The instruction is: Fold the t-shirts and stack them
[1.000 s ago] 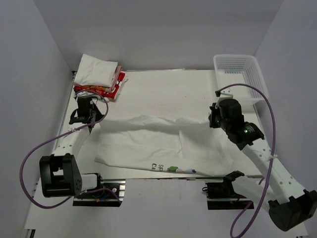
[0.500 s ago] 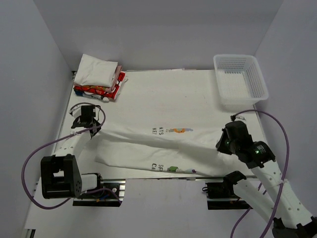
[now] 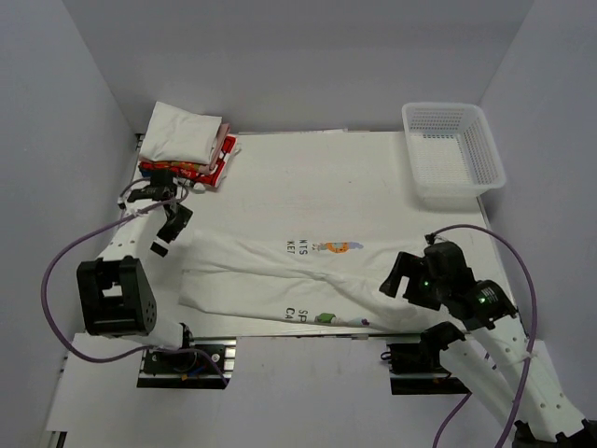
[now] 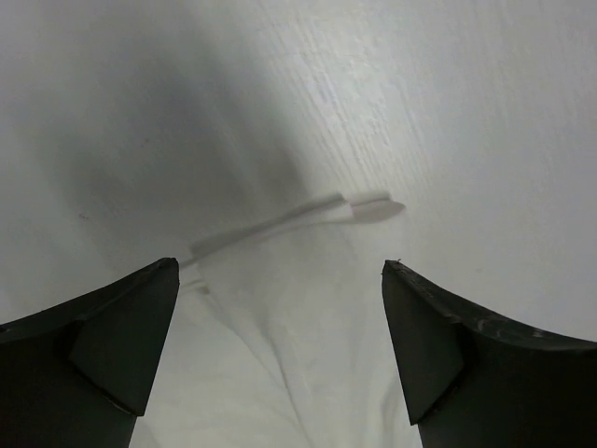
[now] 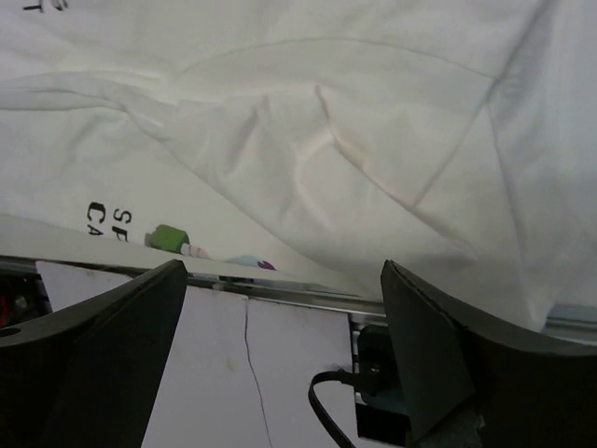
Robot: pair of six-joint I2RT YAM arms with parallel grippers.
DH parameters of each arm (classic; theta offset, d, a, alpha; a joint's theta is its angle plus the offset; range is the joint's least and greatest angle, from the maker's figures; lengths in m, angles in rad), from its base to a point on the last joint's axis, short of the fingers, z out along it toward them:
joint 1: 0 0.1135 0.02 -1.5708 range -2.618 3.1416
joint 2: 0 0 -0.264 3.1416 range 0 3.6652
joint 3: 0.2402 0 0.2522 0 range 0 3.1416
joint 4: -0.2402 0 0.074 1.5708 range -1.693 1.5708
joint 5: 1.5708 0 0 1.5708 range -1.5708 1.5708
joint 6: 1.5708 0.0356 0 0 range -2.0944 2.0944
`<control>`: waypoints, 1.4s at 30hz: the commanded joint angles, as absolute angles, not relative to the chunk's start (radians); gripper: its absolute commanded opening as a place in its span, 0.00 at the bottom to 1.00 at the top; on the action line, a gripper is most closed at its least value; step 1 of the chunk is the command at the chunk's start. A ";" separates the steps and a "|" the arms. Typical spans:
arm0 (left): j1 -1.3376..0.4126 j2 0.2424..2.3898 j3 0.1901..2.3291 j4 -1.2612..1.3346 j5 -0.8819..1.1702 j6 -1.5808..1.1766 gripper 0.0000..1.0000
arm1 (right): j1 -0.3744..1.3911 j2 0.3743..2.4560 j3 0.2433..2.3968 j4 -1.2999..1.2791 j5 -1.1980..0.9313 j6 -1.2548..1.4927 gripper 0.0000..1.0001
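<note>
Shirt: white cloth t-shirt [image 3: 308, 280] lying loose on the near half of the white tabletop [image 3: 373, 177], long side running left to right, its upper layer doubled over in a slanted band with creases.
Prints: dark lettering and a small orange motif [image 3: 338, 246] show near the middle. More dark letters and a green motif [image 3: 324, 318] sit at the near hem.
Stack: at the far left corner a folded white t-shirt [image 3: 182, 135] rests on top of a red patterned t-shirt [image 3: 213, 166], well apart from the spread one.
Left gripper [image 3: 166, 224]: above the shirt's far left corner, fingers spread wide with nothing between them. Its wrist view shows bare table and a cloth edge [image 4: 280, 373] below.
Right gripper [image 3: 396, 280]: over the shirt's near right part, fingers spread wide and holding nothing. Rumpled cloth [image 5: 326, 140] lies beneath.
Basket: white plastic mesh basket [image 3: 485, 154] at the far right corner, apart from the cloth.
In the way: the right arm covers the shirt's near right corner in the top view.
</note>
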State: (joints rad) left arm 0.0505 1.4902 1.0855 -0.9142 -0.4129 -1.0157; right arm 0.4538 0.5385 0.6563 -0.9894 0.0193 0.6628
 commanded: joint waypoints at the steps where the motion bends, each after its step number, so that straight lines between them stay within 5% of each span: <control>1: 0.040 1.362 1.108 -0.843 -0.306 -0.913 1.00 | 0.454 0.599 0.666 -0.762 -0.043 0.568 0.90; 9: 0.040 1.256 0.953 -0.514 0.188 -0.686 1.00 | 0.453 0.916 0.635 -0.601 0.026 0.580 0.90; 22: -0.113 1.474 0.701 -0.584 0.068 -0.750 1.00 | 0.422 1.446 0.719 -0.420 0.193 0.637 0.90; 30: -0.328 1.460 0.617 -0.745 0.141 -0.799 1.00 | 0.413 1.980 1.230 -0.371 0.091 0.470 0.90; 37: -0.469 1.220 0.517 -0.963 0.416 -0.853 1.00 | 0.384 2.388 1.924 -0.453 0.163 0.223 0.90; 42: -0.512 0.983 0.609 -1.103 0.439 -0.833 1.00 | 0.374 2.433 2.161 -0.431 0.011 0.135 0.90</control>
State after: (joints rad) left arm -0.4961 1.0729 0.5426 -0.9627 0.3717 -0.8299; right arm 0.3927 2.4466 2.0941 -0.4431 0.1062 0.2356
